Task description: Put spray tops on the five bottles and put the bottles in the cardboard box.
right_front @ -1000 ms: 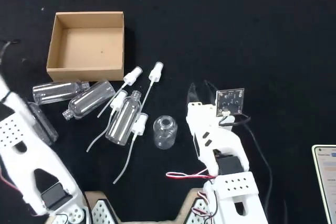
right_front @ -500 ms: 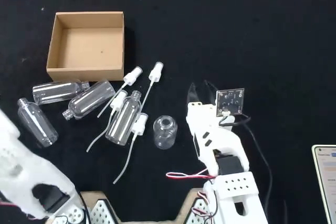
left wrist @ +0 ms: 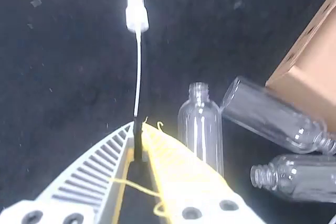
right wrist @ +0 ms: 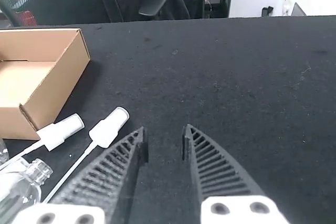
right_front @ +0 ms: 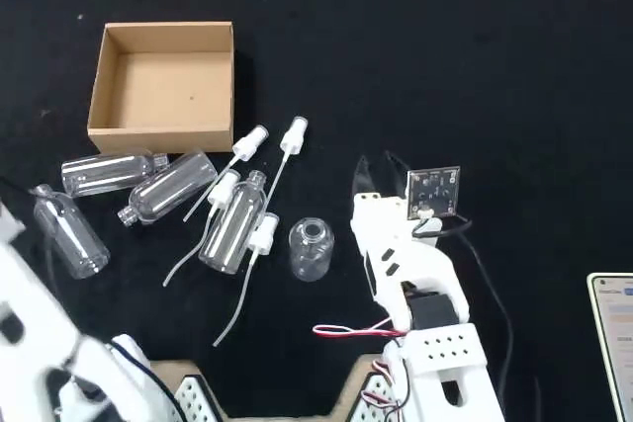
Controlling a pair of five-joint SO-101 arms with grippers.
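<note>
My left gripper [left wrist: 137,127] is shut on the thin tube of a white spray top [left wrist: 135,8], whose head points away from the fingers over the black table. Three clear bottles [left wrist: 202,129] lie beside it near the cardboard box [left wrist: 315,72]. From above, several bottles [right_front: 170,187] and spray tops [right_front: 252,140] lie in front of the open box [right_front: 163,81], and one short bottle [right_front: 311,247] stands upright. The left arm [right_front: 40,343] is at the near left corner. My right gripper [right_front: 376,167] [right wrist: 164,140] is open, with nothing between its fingers, to the right of the spray tops [right wrist: 107,127].
A black cloth covers the table. A phone [right_front: 613,333] lies at the near right edge. A small circuit board [right_front: 433,190] sits on the right arm. Chairs stand behind the table's far edge.
The left arm has drawn back toward the near left corner, uncovering the leftmost bottle. The right arm has not moved.
</note>
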